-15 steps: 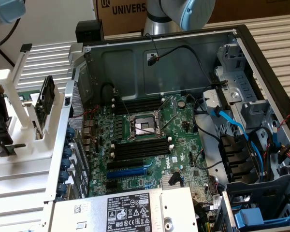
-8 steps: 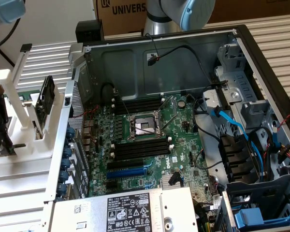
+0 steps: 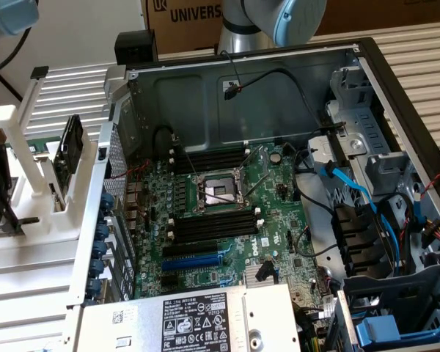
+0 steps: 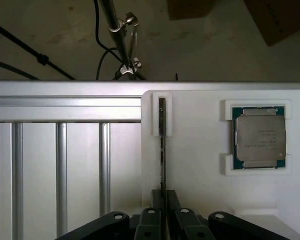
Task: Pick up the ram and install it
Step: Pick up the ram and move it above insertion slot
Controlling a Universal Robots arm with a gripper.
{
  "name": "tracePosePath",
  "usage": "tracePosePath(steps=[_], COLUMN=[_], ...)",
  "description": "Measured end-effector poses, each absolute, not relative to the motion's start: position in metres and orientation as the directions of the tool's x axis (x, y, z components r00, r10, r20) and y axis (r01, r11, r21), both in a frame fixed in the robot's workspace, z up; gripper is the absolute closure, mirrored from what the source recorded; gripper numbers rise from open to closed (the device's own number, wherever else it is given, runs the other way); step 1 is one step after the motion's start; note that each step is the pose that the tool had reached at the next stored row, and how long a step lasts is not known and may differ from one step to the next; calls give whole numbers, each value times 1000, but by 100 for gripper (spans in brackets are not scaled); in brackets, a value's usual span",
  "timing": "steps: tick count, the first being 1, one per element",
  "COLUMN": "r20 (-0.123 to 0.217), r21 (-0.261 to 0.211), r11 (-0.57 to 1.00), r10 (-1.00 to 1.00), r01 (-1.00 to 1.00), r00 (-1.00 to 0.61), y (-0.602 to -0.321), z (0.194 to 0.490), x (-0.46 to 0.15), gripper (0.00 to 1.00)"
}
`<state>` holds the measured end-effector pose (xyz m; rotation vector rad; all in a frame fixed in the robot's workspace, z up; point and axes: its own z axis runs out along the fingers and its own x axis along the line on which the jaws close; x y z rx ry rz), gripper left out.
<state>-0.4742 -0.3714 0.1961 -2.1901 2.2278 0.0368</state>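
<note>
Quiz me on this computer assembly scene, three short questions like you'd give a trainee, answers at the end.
1. True or false: the ram is already seated in a memory slot on the motherboard.
2. What sits in the white holder beside the ram? A) a processor chip B) a fan C) a screwdriver
3. Fill in: the long expansion slot on the motherboard is coloured ___.

Key:
1. False; it stands on edge in the white holder, outside the case.
2. A, the processor chip.
3. Blue.
</note>
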Motion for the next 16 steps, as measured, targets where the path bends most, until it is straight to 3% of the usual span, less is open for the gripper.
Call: tracePosePath(steps=[1, 10, 16], r20=[-29, -29, -29], r21=[5, 4, 4], r11=[17, 17, 17], r10=[-999, -999, -999], r01=[-1000, -1000, -1000], r00=[-17, -17, -17], y=[-371, -371, -372], z=[196, 196, 216], x=[-474, -474, -475], gripper=[86, 86, 86])
